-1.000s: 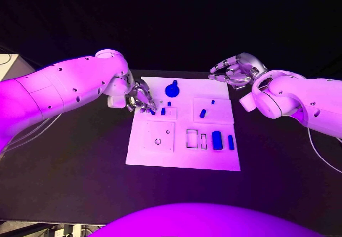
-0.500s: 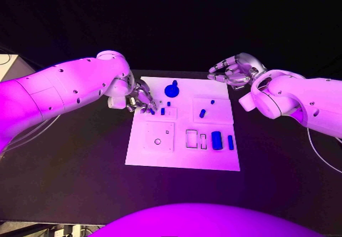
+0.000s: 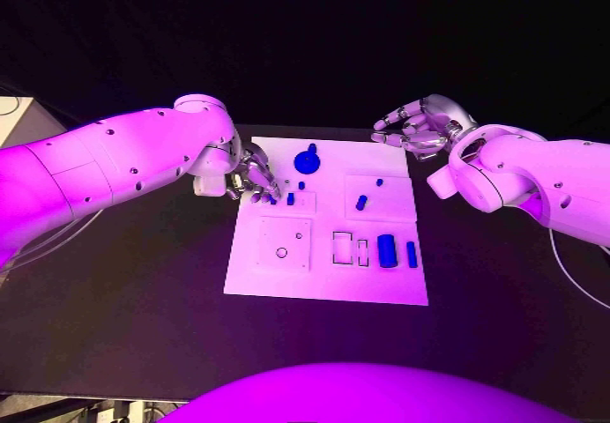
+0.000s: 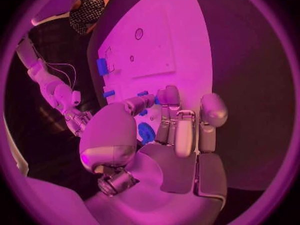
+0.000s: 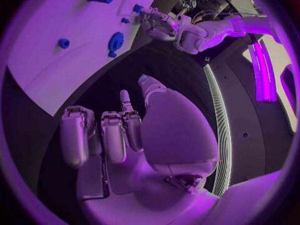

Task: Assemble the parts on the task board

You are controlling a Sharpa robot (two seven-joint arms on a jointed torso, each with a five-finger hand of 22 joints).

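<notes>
White rectangular task board [image 3: 328,280] sits mid black table [image 3: 115,308]. L hand [image 3: 250,179] at board's far-left edge, fingertips down by small blue pegs [image 3: 290,199]; can't tell if it grips one. R hand [image 3: 417,125] off far-right corner, above table, fingers curled in, holding nothing. Round blue disc part [image 3: 307,161] near far edge; blue blocks [image 3: 386,250] in near-right slots.

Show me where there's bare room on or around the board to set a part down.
Free: the near strip of the board, below the recessed square and the slots; and the black table to either side of it. Crowded: the far left, where the left hand sits over small pegs, beside the round part.
</notes>
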